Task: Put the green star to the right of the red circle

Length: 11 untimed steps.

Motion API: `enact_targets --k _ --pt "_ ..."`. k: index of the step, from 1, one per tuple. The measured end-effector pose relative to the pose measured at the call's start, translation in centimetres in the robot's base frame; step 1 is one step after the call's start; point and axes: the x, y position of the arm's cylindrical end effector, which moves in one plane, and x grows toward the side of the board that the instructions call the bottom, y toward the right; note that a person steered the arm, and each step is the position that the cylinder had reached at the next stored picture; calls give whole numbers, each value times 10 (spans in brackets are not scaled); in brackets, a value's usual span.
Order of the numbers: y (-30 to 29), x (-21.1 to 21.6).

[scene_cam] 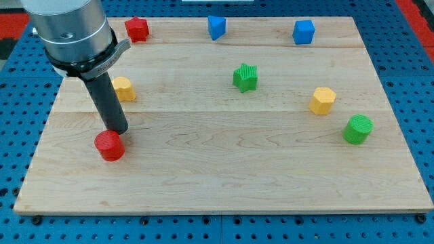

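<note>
The green star (245, 76) sits upper middle on the wooden board (224, 176). The red circle (109, 145) lies at the left, lower down. My tip (116, 130) is at the red circle's top edge, touching or nearly touching it, far to the left of the green star. The dark rod rises from there to the grey arm head at the view's top left.
A yellow block (123, 89) sits just right of the rod. A red block (137, 28), a blue block (216, 27) and a blue cube (304, 32) line the top edge. A yellow hexagon (323, 100) and a green cylinder (357, 129) stand at the right.
</note>
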Motion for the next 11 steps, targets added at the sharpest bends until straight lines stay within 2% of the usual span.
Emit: enact_targets --k 1,2,3,4,5,6,8,9,10,11 --pt "-5 26" --pt "39 -39" --pt "54 -113" --pt "126 -148" --pt "198 -159" --pt "229 -117" --pt "184 -36" --pt "202 -71" --pt "238 -55" --pt "237 9"
